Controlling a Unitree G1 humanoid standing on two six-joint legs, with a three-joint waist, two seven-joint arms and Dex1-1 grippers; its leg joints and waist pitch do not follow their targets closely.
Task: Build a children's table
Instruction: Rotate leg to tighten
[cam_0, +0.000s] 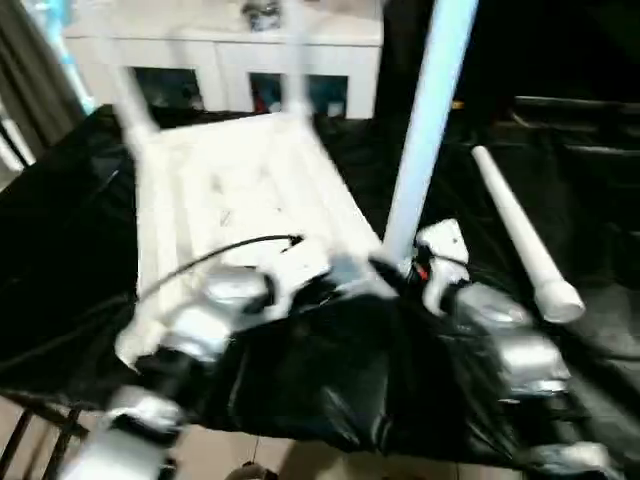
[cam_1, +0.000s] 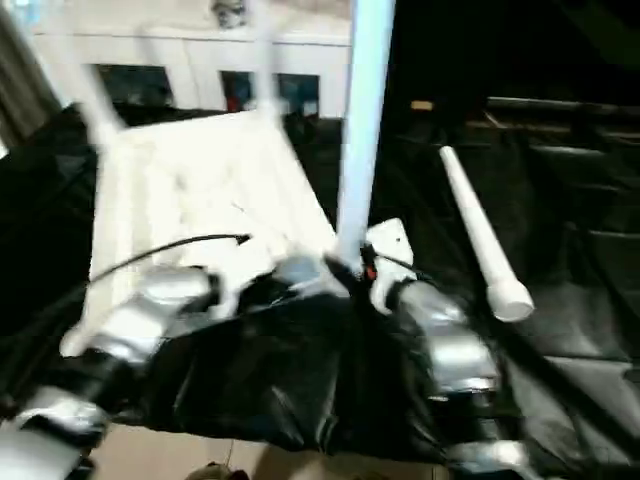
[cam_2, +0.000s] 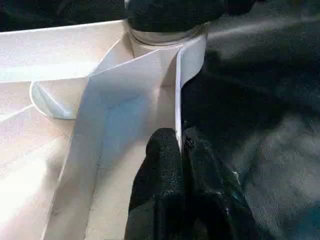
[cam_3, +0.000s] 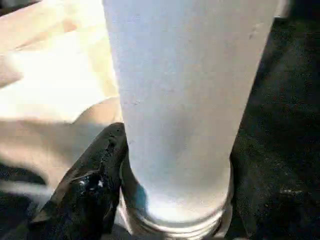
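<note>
A: What colour is the tabletop (cam_0: 240, 190)?
B: White, with ribs of the same white on its upturned underside. The upright leg (cam_0: 428, 120) and the loose leg (cam_0: 520, 235) are white too.
A: And underneath?
B: A glossy black sheet (cam_0: 330, 380).
A: The arms?
B: Silver forearms (cam_0: 520, 350), black fingers (cam_2: 165, 180). The cabinet (cam_0: 220, 50) is white.

Before me a black sheet (cam_0: 330, 390) covers the work surface, crumpled along its near edge. Beyond it I see a white cabinet (cam_0: 225, 60) with glass doors, and a grey curtain (cam_0: 30, 90) at far left.
</note>
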